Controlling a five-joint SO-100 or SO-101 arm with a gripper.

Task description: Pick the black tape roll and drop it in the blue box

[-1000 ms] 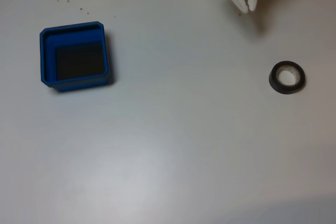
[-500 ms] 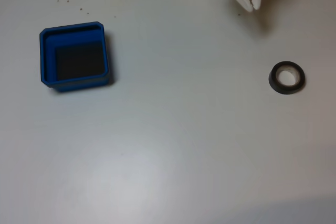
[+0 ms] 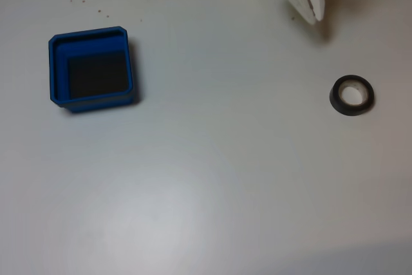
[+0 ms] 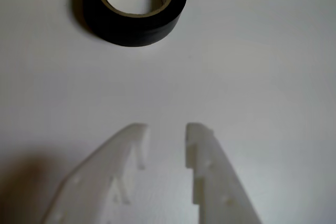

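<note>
The black tape roll (image 3: 336,98) lies flat on the white table at the right of the fixed view, its pale core facing up. In the wrist view the black tape roll (image 4: 131,29) sits at the top, left of centre, well beyond the fingertips. My white gripper (image 3: 314,16) hangs at the top right of the fixed view, up and slightly left of the roll, apart from it. Seen from the wrist, the gripper (image 4: 165,129) is open by a narrow gap with nothing between its fingers. The blue box (image 3: 90,33) stands far off at the left, its dark floor bare.
A white table (image 3: 212,178) spreads wide between the box and the roll. A few tiny dark specks (image 3: 98,11) dot the surface above the box. The table's rounded edge shows at the top left corner of the fixed view.
My gripper has shifted a little to the right and down toward the tape roll. Roll and box have not moved.
</note>
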